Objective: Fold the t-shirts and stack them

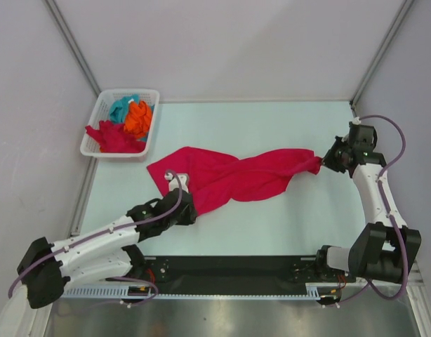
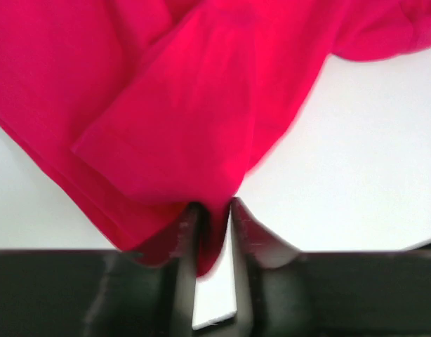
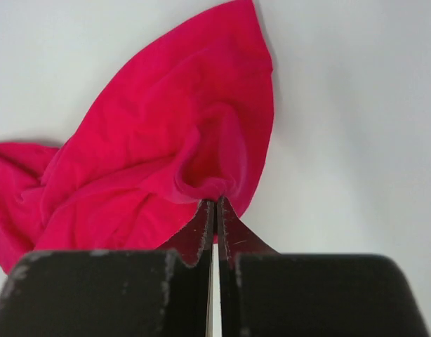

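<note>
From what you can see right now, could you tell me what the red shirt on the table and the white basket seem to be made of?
The red shirt looks like soft, matte knit cloth, possibly cotton: it drapes, twists and wrinkles in loose folds. The white basket is probably moulded plastic with a smooth finish, judging by its rigid open lattice walls.

No legible text, brand, number or sign showed on the red shirt (image 1: 236, 175), basket (image 1: 154, 112) or table (image 1: 272, 225).
</note>
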Robot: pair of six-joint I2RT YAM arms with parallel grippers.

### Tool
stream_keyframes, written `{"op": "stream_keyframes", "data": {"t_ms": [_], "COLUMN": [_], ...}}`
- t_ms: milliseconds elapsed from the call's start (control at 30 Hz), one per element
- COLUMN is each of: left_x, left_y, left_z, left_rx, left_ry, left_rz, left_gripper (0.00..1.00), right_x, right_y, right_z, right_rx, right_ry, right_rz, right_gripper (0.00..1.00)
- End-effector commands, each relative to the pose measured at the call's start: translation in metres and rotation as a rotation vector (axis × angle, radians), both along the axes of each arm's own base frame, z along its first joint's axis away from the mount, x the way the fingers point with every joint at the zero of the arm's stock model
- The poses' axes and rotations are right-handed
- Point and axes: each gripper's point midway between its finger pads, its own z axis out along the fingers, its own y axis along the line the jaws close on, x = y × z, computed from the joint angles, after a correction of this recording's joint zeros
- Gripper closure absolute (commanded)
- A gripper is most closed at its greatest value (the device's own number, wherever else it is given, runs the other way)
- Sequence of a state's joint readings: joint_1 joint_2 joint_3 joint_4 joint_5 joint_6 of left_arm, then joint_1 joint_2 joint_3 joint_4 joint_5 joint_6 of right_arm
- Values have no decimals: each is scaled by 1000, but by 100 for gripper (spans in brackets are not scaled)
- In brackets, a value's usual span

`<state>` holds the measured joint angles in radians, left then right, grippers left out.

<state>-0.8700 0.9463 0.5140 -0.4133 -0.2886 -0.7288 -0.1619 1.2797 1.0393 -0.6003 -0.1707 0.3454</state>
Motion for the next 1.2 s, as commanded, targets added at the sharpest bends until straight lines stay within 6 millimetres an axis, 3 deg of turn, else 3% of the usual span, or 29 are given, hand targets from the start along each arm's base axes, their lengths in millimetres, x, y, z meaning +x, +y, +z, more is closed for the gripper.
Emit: {"op": "stream_keyframes", "data": {"t_ms": [0, 33, 67, 100, 167, 200, 267, 367, 400, 567, 700, 900, 1167], "left_x": [3, 6, 18, 34, 46, 59, 69, 65, 55, 43, 51, 57, 45], "left_y": [-18, -9, 0, 9, 13, 30, 37, 47, 45, 38, 55, 55, 59], "left_z": [35, 40, 53, 73, 88, 88, 94, 68, 47, 14, 7, 7, -11], "left_rx": [-105, -57, -33, -50, -107, -142, -236, -299, -325, -499, -502, -561, -559], "left_ry": [-22, -37, -87, -120, -120, -113, -133, -57, 11, 105, 89, 93, 158], "left_rz": [49, 61, 105, 154, 148, 206, 229, 279, 269, 355, 471, 486, 548], "left_gripper": [55, 40, 16, 12, 6, 6, 8, 12, 13, 24, 26, 28, 34], "right_x": [10, 10, 11, 10, 11, 11, 10, 9, 9, 6, 5, 6, 7], "right_y": [-14, -14, -14, -14, -13, -13, -11, -11, -11, -8, -8, -5, -1], "right_z": [31, 31, 31, 30, 29, 28, 27, 26, 26, 15, 16, 16, 11], "right_rx": [-61, -61, -62, -64, -60, -57, -55, -64, -69, -61, -70, -74, -77], "right_ry": [-99, -99, -101, -101, -99, -93, -88, -89, -87, -59, -58, -55, -41], "right_rz": [-31, -31, -29, -29, -24, -23, -13, -11, -11, -1, -1, 0, 2], "right_gripper": [100, 100, 100, 100, 100, 100, 100, 100, 100, 100, 100, 100, 100]}}
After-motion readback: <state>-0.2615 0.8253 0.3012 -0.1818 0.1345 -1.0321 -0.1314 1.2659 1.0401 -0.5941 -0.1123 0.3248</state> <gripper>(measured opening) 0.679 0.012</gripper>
